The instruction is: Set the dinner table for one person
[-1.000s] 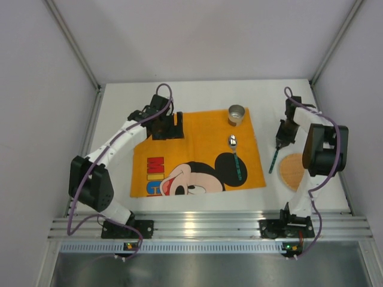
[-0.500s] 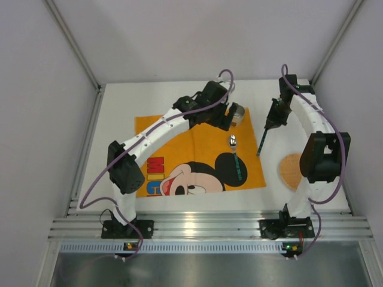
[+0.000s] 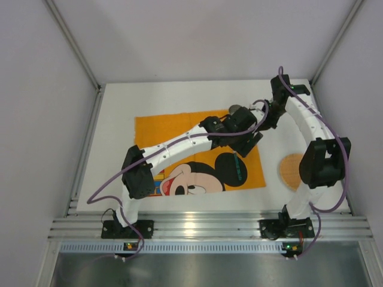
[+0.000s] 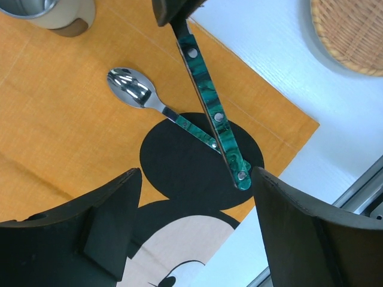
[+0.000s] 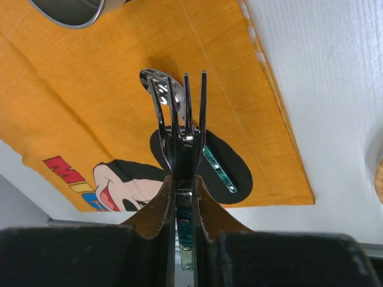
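Observation:
My right gripper (image 5: 183, 194) is shut on a fork (image 5: 185, 107) with a green marbled handle (image 4: 212, 107). It holds the fork in the air over the right part of the orange Mickey Mouse cloth (image 3: 179, 128). A matching spoon (image 4: 134, 89) lies on the cloth under it, its handle (image 3: 239, 170) on Mickey's black ear. My left gripper (image 4: 197, 209) hovers open well above the cloth near the spoon, with nothing between its fingers (image 4: 114, 227). In the top view the left gripper (image 3: 248, 139) sits close beside the right gripper (image 3: 267, 121). The white dinner table (image 3: 116, 119) lies under everything.
A metal cup (image 4: 51, 12) stands on the cloth's far right corner, partly hidden by the left arm in the top view. A round wicker plate (image 3: 291, 170) lies on the table right of the cloth. White walls close in the table on three sides.
My left arm swung from the cloth's far left corner across to the spoon and cup. My right arm carried the fork from beside the wicker plate back and left, over the cloth's right edge.

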Robot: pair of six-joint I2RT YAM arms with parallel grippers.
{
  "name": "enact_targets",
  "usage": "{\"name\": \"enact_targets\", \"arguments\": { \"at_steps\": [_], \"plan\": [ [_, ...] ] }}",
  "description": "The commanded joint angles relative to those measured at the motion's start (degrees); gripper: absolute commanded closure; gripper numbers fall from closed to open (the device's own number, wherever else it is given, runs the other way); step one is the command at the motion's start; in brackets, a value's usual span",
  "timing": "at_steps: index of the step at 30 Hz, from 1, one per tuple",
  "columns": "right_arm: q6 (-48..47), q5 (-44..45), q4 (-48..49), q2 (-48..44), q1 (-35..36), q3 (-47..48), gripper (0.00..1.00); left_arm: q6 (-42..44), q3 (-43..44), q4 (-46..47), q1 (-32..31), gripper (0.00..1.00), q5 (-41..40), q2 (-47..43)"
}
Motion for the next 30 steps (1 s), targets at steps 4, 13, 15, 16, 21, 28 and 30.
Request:
{"name": "enact_targets", "arguments": {
  "at_steps": [4,13,15,16,21,28,30],
  "plan": [
    [2.9,-2.2,-1.1,-4.2,0.6,0.5,1.0,1.7,-3.3,1.9,-1.1,0.22,-0.6,-3.7],
    [4.2,-4.2,-1.5,-5.9,1.2,-0.2,1.0,2.4,-4.1,1.4,-1.3,0.62,1.0,-2.2],
    [4.7,-4.7,-1.6,-6.4,2.0,-0.9,1.0,2.6,-4.0,1.4,-1.2,0.67,0.9,-2.0],
    [4.8,-4.9,-1.6,-6.5,2.5,-1.1,1.0,2.7,-4.1,1.4,-1.2,0.67,0.9,-1.9],
    [5.3,-6.1,-2.4,-6.9,5.6,-1.3,1.0,3.2,-4.1,0.9,-1.3,0.66,0.2,-1.2],
    [4.5,-6.9,-3.2,-7.0,6.9,-1.2,1.0,2.2,-5.4,-0.6,-1.6,1.0,-3.0,-1.6],
    [4.5,-6.9,-3.1,-7.1,6.9,-1.0,0.96,1.6,-6.4,-0.4,-1.6,1.0,-3.4,-2.5]
  ]
}}
